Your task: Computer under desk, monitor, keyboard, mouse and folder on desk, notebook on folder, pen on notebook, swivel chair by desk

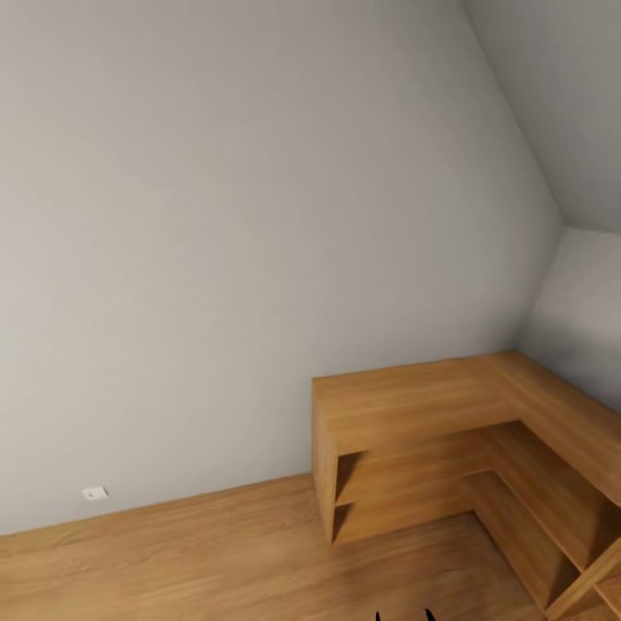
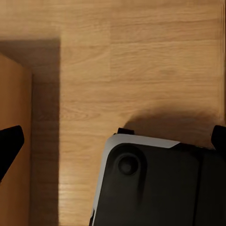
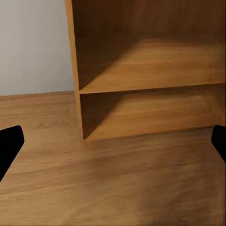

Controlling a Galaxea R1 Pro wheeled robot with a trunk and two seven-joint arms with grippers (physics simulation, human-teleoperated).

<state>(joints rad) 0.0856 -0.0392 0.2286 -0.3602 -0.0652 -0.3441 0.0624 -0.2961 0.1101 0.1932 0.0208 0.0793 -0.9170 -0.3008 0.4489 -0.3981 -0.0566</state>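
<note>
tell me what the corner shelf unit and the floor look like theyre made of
The L-shaped light-brown corner shelf unit looks like wood or wood veneer with a smooth matte finish: faint grain runs along its top and boards. The pale plank floor looks like wood or laminate, with plank seams, streaky grain and a slight sheen.

Bedroom (image 1: 216, 216): pale grey walls, sloped ceiling, light wood floor (image 1: 172, 561).

Soft, even light fills the room, leaving the grey wall (image 1: 216, 216) bright and without glare. The wooden shelves (image 1: 448, 448) hold dim, shaded recesses, and in the left wrist view a soft-edged shadow lies on the floor (image 2: 141, 56). All renders look slightly blurred.
</note>
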